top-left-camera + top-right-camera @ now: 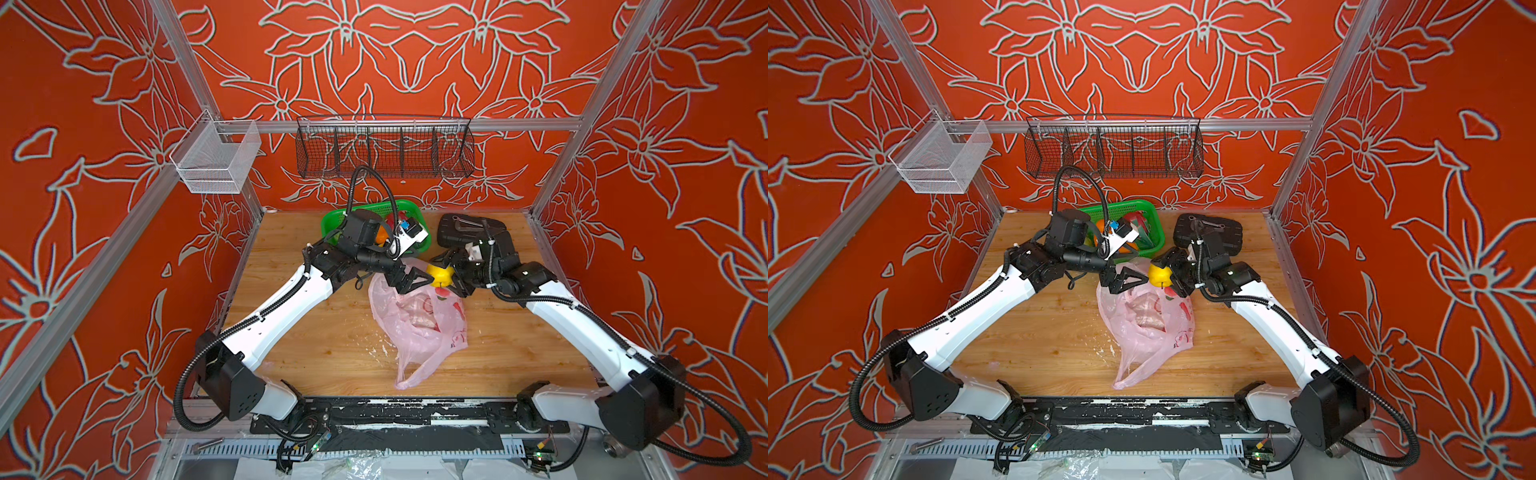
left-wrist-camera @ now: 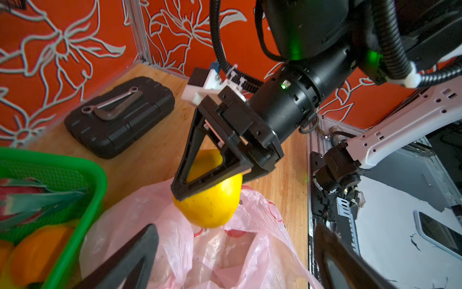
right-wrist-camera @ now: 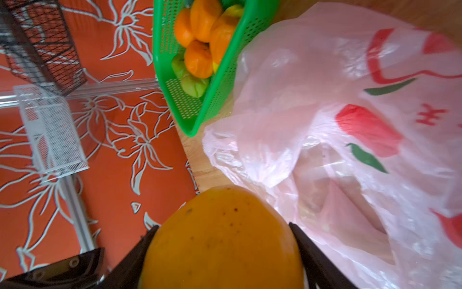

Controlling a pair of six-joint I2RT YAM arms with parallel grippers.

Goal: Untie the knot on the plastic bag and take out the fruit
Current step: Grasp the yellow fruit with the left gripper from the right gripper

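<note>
Wide view first: the wooden bench [image 1: 316,340] has the pale-pink plastic bag [image 1: 419,328] sprawled across its middle, slack and crumpled, mouth turned toward the back wall. No knot shows anywhere on it, so I'd call the untying done.

Behind it, touching the bag's far edge, sits the green basket [image 1: 328,226], already stocked with oranges [image 3: 200,60], green apples [image 3: 195,85] and a dragon fruit [image 2: 22,197]. So the unloading looks well along. Whether anything is left inside is hard to say, as only a pale, vague shape shows through the film.

Now the arms. Both reach forward from the near rail, elbows spread wide, wrists converging over the bag's mouth just in front of the basket.

The right gripper [image 1: 439,275] points across toward the middle. Its fingers [image 2: 181,190] are spread fairly wide and clamped on either side of a round yellow fruit [image 2: 212,207], which hangs in the air just above the bag's rim, clear of the plastic.

The left gripper [image 1: 415,284] faces it, nearly nose to nose. Its fingers [image 2: 150,240] are splayed about as wide as they go and hold nothing, hovering over the open mouth just beside the fruit.

My read is that this fruit needs passing to the left gripper, carrying to the basket and letting go, then a check for leftovers in the bag.
</note>
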